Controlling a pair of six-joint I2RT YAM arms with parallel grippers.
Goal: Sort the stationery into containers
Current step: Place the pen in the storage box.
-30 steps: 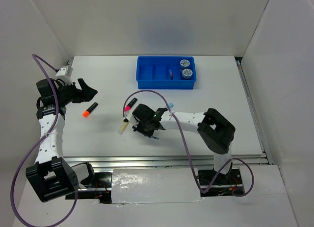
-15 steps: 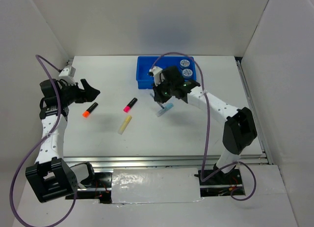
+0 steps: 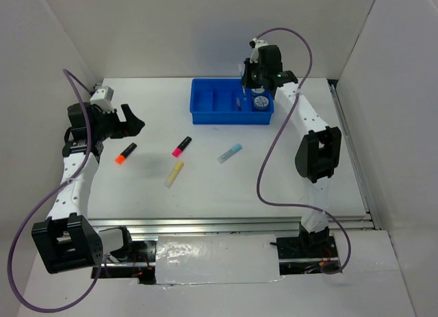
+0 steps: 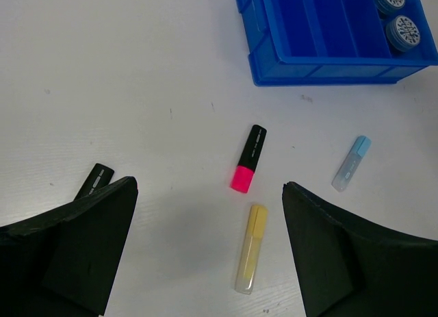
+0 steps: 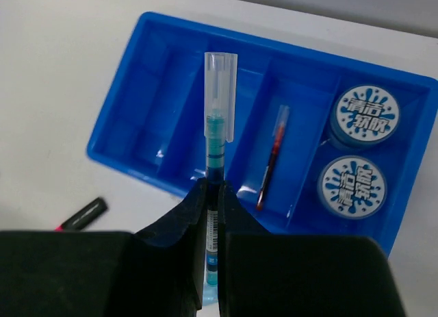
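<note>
Blue plastic marks the tray (image 3: 226,118), which in the top view stands by the far edge of the tabletop, right of its middle, with two patterned rolls (image 3: 259,96) in its right-hand end compartment. Four highlighters lie loose on the tabletop nearer you: the orange highlighter (image 3: 125,153) toward the left edge, the pink highlighter (image 3: 181,146) and the yellow highlighter (image 3: 174,174) about the middle, and the light blue highlighter (image 3: 230,153) in front of the tray but apart from it. Note the left gripper (image 3: 130,122) raised near the left edge, beyond the orange highlighter, and the right gripper (image 3: 250,81) hanging over the tray's far wall beside the rolls; what it carries is too small to tell in this view. In the left wrist view you see both left fingers (image 4: 68,255) spread wide with nothing between them. The pink and yellow highlighters lie on the tabletop in the gap between them, and the black cap of the orange one shows at the left finger's edge. The tray and the rolls sit at the upper right. In the right wrist view the right fingers (image 5: 185,221) are pressed together on a thin blue pen (image 5: 217,139), which points out over the tray's middle compartments; you cannot tell which one lies under it. A red-ink pen (image 5: 271,158) lies in the narrow compartment just left of the rolls.
</note>
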